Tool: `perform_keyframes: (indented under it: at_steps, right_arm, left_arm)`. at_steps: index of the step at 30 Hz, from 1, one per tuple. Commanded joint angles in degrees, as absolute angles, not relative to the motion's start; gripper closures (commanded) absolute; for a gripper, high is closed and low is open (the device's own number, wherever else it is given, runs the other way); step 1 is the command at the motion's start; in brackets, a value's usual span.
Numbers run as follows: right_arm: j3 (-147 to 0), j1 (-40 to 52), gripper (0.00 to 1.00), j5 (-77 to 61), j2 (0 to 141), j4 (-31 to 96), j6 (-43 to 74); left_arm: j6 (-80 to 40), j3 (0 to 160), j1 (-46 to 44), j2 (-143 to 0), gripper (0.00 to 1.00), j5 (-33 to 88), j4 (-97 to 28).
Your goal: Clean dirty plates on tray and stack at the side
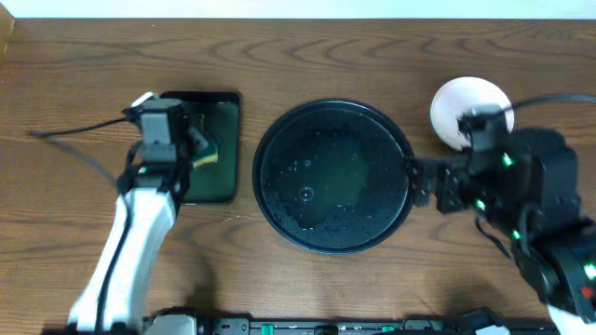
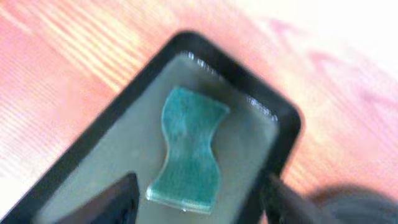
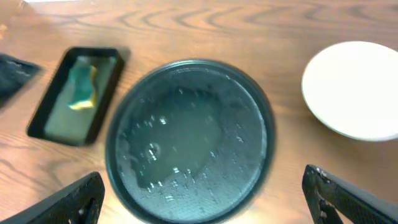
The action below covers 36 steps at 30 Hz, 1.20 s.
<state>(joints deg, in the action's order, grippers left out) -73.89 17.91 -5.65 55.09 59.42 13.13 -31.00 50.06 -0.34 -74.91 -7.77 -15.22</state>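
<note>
The round black tray (image 1: 332,177) sits mid-table, its glossy floor (image 3: 186,137) wet and holding only water. A white plate (image 1: 463,104) rests on the wood just right of the tray, partly under my right arm; the right wrist view shows the plate (image 3: 354,90) more fully. Whether other plates lie beneath it I cannot tell. My right gripper (image 1: 414,183) hovers at the tray's right rim, and in its own view the right gripper (image 3: 208,202) is wide open and empty. My left gripper (image 2: 199,205) is open above a green sponge (image 2: 186,152).
The sponge lies loose in a small rectangular black tray (image 1: 223,181) left of the round tray, also visible from the right wrist as the rectangular tray (image 3: 50,118). My left gripper (image 1: 203,141) hangs over it. A cable (image 1: 65,144) trails across the wood at far left.
</note>
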Motion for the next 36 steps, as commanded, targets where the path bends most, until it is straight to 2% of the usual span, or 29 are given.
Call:
perform_keyframes:
  at_steps: [1,6,10,36]
  right_arm:
    - [-74.2,18.5,0.01,-2.4,51.3,63.5,12.6]
    - [-72.6,18.5,0.01,-2.3,43.9,71.7,12.5]
    - [-68.6,18.5,0.01,-1.5,38.3,71.6,12.6]
    - [-66.8,18.5,0.01,-1.5,36.8,71.8,12.6]
  left_arm:
    - [-30.7,50.0,0.0,-65.7,0.32,-8.1,-21.0]
    - [-33.4,50.0,-0.1,-53.9,0.24,-7.9,-33.7]
    - [-36.8,50.0,-0.1,-50.3,0.23,-7.9,-39.0]
    - [-38.7,50.0,-0.1,-53.7,0.21,-7.9,-40.3]
